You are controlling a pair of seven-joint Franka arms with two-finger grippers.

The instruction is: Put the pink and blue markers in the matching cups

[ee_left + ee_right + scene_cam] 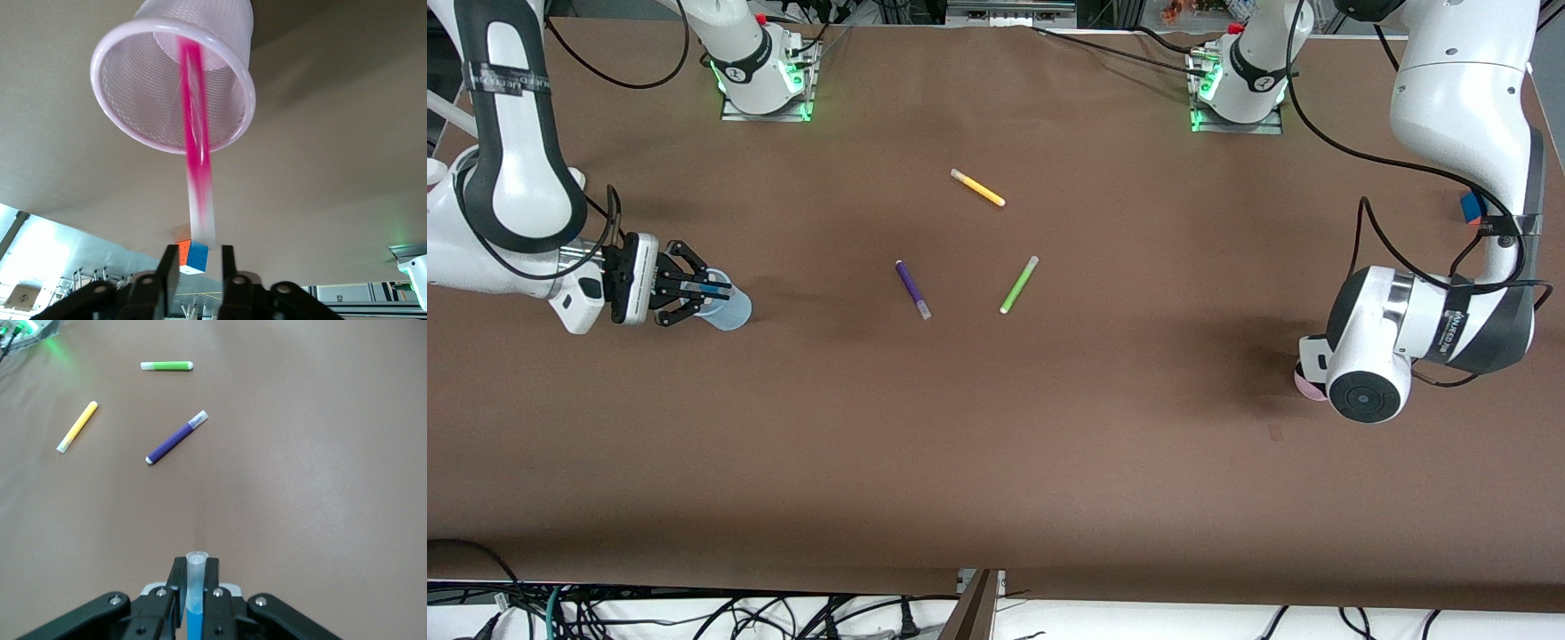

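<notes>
Over mesh pink cup [173,73]: left tool [193,267] open (pink marker [198,180] blurred).

Big brown table [996,427] fills most of view. White floor along near edge, black cables [694,613] tangled on it. Green lights [805,98] glow at far table edge.

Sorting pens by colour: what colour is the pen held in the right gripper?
Bright blue with a pale cap, shut in the right gripper; the right wrist view shows it best.
</notes>
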